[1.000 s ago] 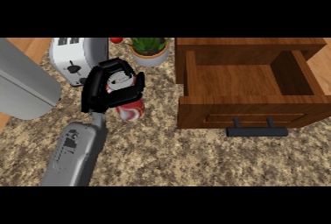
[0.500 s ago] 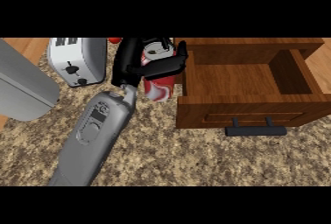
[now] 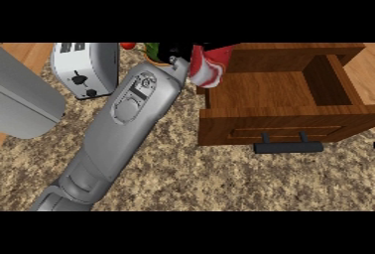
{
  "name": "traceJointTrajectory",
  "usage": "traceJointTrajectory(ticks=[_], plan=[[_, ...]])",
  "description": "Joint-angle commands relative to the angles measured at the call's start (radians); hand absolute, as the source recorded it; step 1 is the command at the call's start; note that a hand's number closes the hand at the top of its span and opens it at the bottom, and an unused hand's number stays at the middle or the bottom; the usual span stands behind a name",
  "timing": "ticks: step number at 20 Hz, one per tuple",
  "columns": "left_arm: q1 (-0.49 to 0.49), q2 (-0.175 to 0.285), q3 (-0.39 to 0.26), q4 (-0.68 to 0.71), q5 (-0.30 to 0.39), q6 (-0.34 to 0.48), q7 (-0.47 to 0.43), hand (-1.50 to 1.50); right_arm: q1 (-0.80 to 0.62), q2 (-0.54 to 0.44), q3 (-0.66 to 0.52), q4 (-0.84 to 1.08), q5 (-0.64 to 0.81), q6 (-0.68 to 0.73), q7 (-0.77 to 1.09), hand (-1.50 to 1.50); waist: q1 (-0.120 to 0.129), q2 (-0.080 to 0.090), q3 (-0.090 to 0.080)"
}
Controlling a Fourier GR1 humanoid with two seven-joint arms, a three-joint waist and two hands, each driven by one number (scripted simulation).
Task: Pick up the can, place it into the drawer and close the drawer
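Gripping the can (image 3: pixel 208 68), the left hand (image 3: pixel 174 50) showed only as a dark shape at the far end of its grey forearm (image 3: pixel 132 109). Most of the hand was cut off by the upper edge of the view, but what could be seen was curled round the can's upper part. The red and white can hung just to the right of the hand and a little nearer the robot. Its long axis was close to upright, with the lower end tipped slightly away from the drawer (image 3: pixel 271 125). That lower end seemed to lie about over the drawer's left wall near the back corner, so whether it had cleared the wall could not be told. The drawer stood pulled out, its bare wooden floor lying to the right of the hand and closer to the robot, with the dark handle (image 3: pixel 288 147) on its front nearer still. By my judgement the coming move depended on carrying the can further right, past that wall, before lowering it. Only a dark tip of the right hand was in view, at the right edge, so the left was the only one placed to do this. A toaster (image 3: pixel 84 67) stood on the counter (image 3: pixel 219 181) to the left of the hand, well apart from the can.
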Motion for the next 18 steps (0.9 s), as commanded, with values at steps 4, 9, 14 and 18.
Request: traceJointTrajectory(ticks=[4,9,14,18], plan=[[-0.173,0.0,-0.036,0.187,0.068,0.044,-0.004,1.5,-0.038,0.012,0.037,-0.049,0.029,-0.034,0.085,-1.5,-0.004,0.001,0.0],[-0.243,0.0,-0.097,0.305,0.166,0.086,-0.054,1.5,-0.04,0.014,0.023,0.017,0.029,-0.024,0.012,-1.5,-0.017,0.003,0.001],[-0.341,0.0,-0.137,0.427,0.219,0.133,-0.07,1.5,-0.064,-0.019,0.002,0.027,0.007,-0.005,0.023,-1.5,-0.032,0.006,0.001],[-0.367,0.0,-0.155,0.497,0.262,0.089,-0.112,1.5,-0.079,-0.004,0.037,-0.022,0.035,-0.034,0.079,-1.5,-0.032,0.008,0.001]])
